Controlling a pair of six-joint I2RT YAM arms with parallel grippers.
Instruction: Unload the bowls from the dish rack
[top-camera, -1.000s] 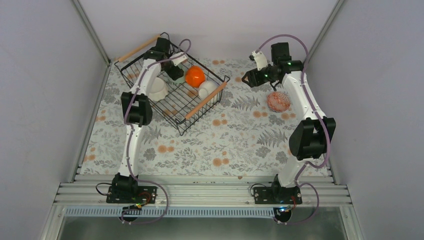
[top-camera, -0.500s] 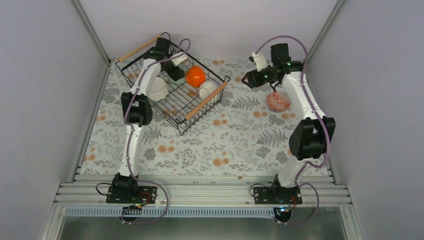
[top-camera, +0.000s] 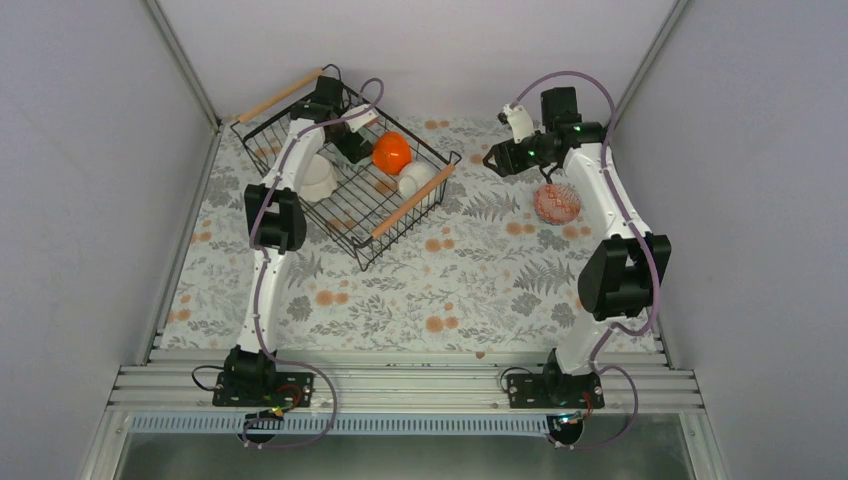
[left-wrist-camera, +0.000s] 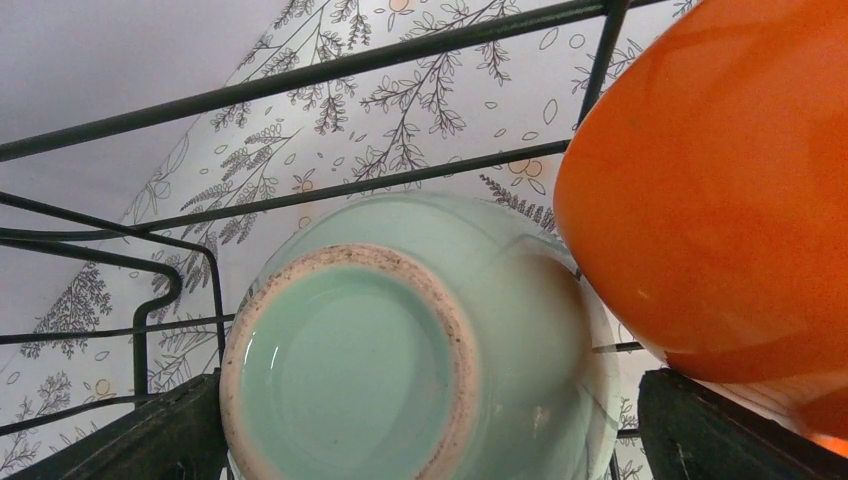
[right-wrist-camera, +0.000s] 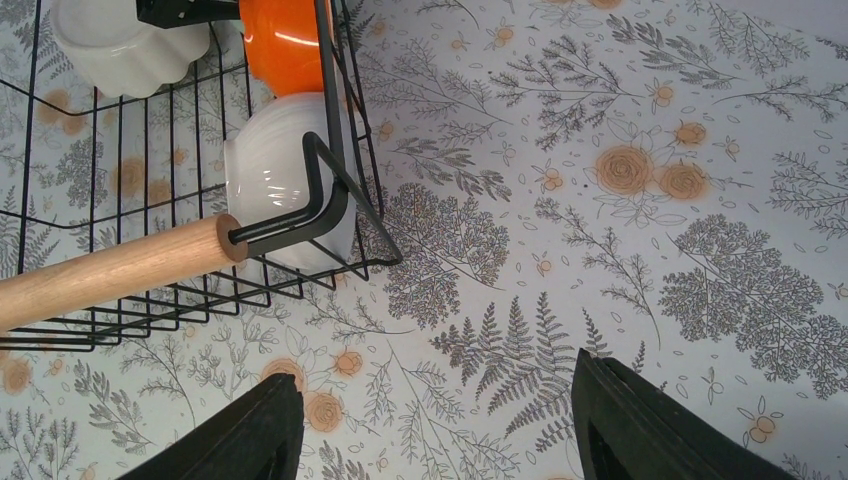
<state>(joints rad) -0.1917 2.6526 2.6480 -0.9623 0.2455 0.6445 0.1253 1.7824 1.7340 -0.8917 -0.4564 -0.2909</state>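
The dish rack (top-camera: 340, 205), black wire with wooden handles, stands at the back left. It holds an orange bowl (top-camera: 391, 152), a plain white bowl (top-camera: 413, 179) and a scallop-edged white bowl (top-camera: 316, 178). My left gripper (top-camera: 352, 146) is inside the rack beside the orange bowl. In the left wrist view it (left-wrist-camera: 430, 440) is open, its fingers straddling a pale green bowl (left-wrist-camera: 400, 350) whose foot faces the camera, with the orange bowl (left-wrist-camera: 720, 190) against the right side. A reddish patterned bowl (top-camera: 556, 203) sits upside down on the table. My right gripper (top-camera: 497, 160) is open and empty above the cloth.
The right wrist view shows the rack's corner (right-wrist-camera: 345, 215) and wooden handle (right-wrist-camera: 110, 270) at upper left, with the white bowl (right-wrist-camera: 265, 175) behind it. Grey walls close in the table on the left, the back and the right.
My left gripper has opened slightly wider around the green bowl. The right arm has hardly moved.
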